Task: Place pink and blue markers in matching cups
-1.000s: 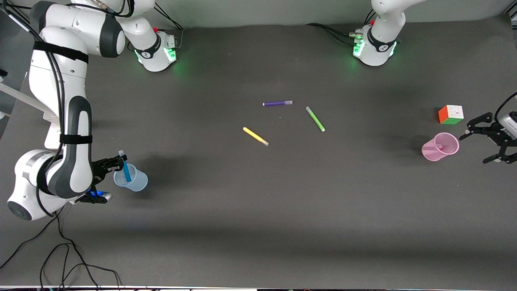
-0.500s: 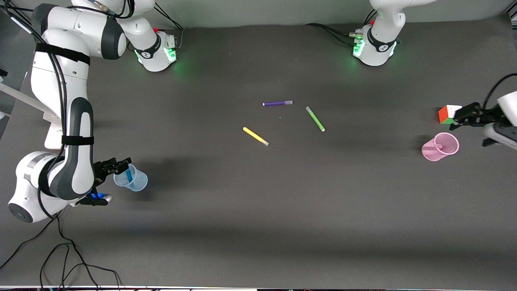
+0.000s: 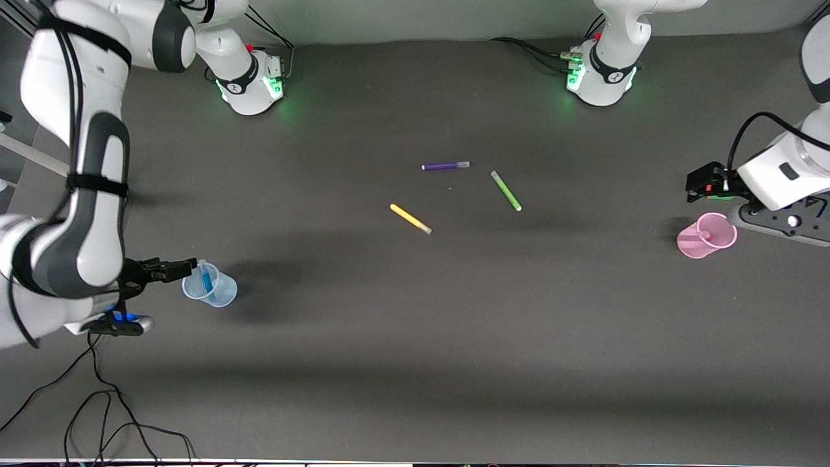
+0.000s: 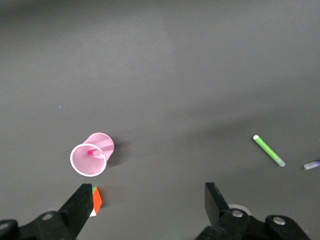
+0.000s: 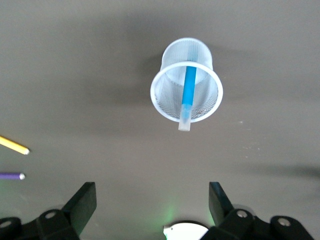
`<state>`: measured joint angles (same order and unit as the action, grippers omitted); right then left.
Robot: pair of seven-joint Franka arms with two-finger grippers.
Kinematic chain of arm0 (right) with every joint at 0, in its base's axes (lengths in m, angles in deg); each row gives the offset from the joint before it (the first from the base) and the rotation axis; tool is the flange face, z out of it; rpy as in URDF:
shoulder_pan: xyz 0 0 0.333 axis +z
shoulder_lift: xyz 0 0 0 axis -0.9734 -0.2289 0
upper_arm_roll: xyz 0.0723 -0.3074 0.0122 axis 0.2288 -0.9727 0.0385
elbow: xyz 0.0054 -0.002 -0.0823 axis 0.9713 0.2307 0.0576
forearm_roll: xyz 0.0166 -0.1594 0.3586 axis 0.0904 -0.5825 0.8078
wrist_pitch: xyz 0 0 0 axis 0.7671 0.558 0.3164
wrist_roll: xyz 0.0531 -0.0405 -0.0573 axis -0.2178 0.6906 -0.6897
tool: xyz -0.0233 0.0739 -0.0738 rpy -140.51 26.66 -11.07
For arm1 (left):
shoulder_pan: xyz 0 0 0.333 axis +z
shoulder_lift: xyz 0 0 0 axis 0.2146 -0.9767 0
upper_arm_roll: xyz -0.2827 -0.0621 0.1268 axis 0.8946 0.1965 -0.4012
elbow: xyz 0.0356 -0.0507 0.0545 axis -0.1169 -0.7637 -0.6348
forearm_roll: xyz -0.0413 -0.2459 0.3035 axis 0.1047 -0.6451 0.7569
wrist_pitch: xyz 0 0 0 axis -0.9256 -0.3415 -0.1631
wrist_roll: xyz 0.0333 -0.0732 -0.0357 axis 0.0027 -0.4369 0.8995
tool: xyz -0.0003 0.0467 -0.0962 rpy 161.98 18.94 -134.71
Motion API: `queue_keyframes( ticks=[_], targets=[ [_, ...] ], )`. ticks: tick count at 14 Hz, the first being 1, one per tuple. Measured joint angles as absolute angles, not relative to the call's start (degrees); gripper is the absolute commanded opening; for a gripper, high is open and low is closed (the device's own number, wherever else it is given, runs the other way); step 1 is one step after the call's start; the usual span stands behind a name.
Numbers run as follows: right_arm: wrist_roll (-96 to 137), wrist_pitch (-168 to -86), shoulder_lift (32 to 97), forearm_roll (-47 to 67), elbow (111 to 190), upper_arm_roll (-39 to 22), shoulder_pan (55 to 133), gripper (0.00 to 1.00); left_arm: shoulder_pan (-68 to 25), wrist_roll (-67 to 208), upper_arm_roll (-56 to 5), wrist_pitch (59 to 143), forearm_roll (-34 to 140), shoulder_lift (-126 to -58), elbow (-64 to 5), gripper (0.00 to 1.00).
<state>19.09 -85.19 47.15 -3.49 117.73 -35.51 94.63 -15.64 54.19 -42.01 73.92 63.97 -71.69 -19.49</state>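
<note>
The blue marker [image 3: 207, 279] stands tilted in the pale blue cup [image 3: 217, 295], cap up; both also show in the right wrist view, marker [image 5: 188, 92] in cup [image 5: 167, 97]. My right gripper [image 3: 185, 267] is open and empty beside that cup, toward the right arm's end of the table; it also shows in its wrist view [image 5: 152, 200]. The pink marker [image 3: 705, 235] sits in the light pink cup [image 3: 690, 243], also seen in the left wrist view, marker [image 4: 92, 152] in cup [image 4: 102, 145]. My left gripper [image 3: 703, 181] is open and empty over the cube, close to the pink cup; it also shows in its wrist view [image 4: 147, 200].
A purple marker [image 3: 445, 166], a green marker [image 3: 506, 191] and a yellow marker [image 3: 410, 219] lie mid-table. A colour cube [image 4: 96, 198] sits by the pink cup, mostly covered by the left gripper in the front view. Cables trail off the table's near corner at the right arm's end.
My right gripper let go of the blue marker, which dropped into the blue cup, then drew back from the cup. My left gripper rose and moved over the cube.
</note>
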Motion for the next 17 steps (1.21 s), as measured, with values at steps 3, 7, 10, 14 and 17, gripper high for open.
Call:
queue_keyframes(
  ticks=[3, 7, 10, 14, 17],
  targets=[
    [22.96, -87.49, 52.43, -6.81, 119.05, -35.87, 97.73, 1.0, -16.55, 57.05, -42.01, 73.67, 64.06, -72.0, -19.17, 0.99],
    [26.24, -94.84, 59.44, -9.73, 126.09, -37.29, 102.2, 1.0, -16.43, 57.35, -42.51, 74.07, 64.28, -72.67, -19.26, 0.99],
    [27.38, -101.03, 65.51, -11.98, 132.63, -39.2, 106.39, 1.0, -16.43, 57.38, -42.54, 75.09, 64.32, -72.62, -20.01, 0.99],
    [29.28, -106.82, 74.45, -14.45, 139.89, -38.36, 106.67, 1.0, -16.2, 57.45, -42.6, 79.21, 64.38, -69.86, -24.84, 0.99],
    [34.14, -107.64, 79.38, -19.45, 142.03, -27.25, 98.7, 1.0, -15.78, 57.46, -42.69, 79.63, 64.4, -68.14, -26.92, 0.99]
  ],
)
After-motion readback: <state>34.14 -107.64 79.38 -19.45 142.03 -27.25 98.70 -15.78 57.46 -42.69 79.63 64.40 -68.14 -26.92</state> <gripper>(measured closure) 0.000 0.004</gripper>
